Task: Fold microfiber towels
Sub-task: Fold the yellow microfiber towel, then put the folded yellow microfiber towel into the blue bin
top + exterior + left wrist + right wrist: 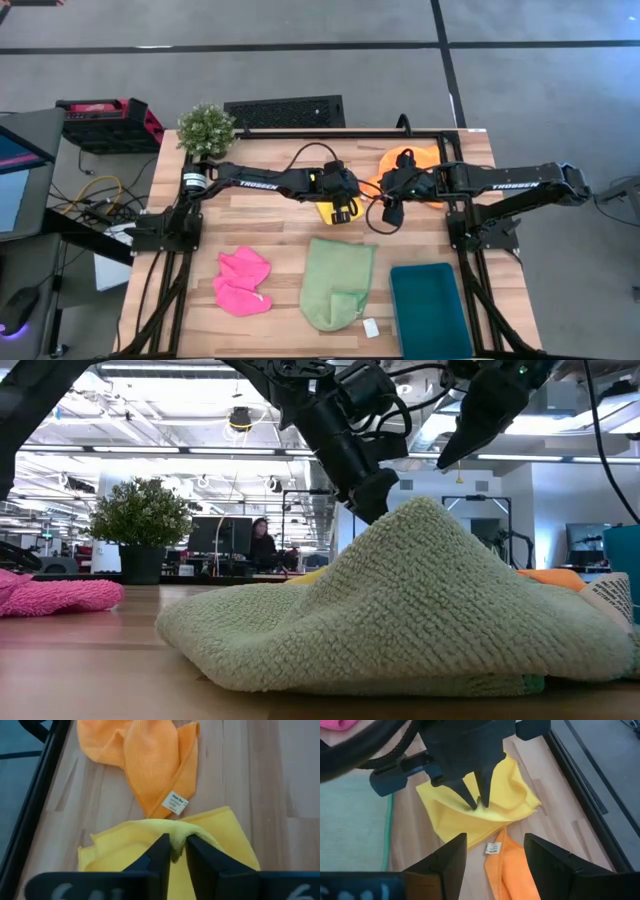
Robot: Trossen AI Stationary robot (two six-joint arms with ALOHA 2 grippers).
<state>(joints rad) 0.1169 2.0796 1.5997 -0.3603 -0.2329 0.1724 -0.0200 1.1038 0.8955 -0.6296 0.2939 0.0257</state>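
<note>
Bench (pixel 285 225): pale wood planks, matt, visible grain. Yellow towel (pixel 220 837) and orange towel (pixel 150 760): fine-ribbed soft cloth, matt; orange carries a white sewn label. Green towel (pixel 420 600): coarse looped pile, fuzzy. Left tool (pixel 173 854): fingers matt black plastic.

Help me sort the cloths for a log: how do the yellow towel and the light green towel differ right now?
The yellow towel is pinched by the left gripper; the light green towel lies free on the table, with no gripper on it. The yellow one sits mid-table beside the orange towel; the green one lies nearer the front edge, between the pink towel and the teal tray. The right gripper hovers open to the right of the yellow one. Both are rumpled soft cloths.
</note>
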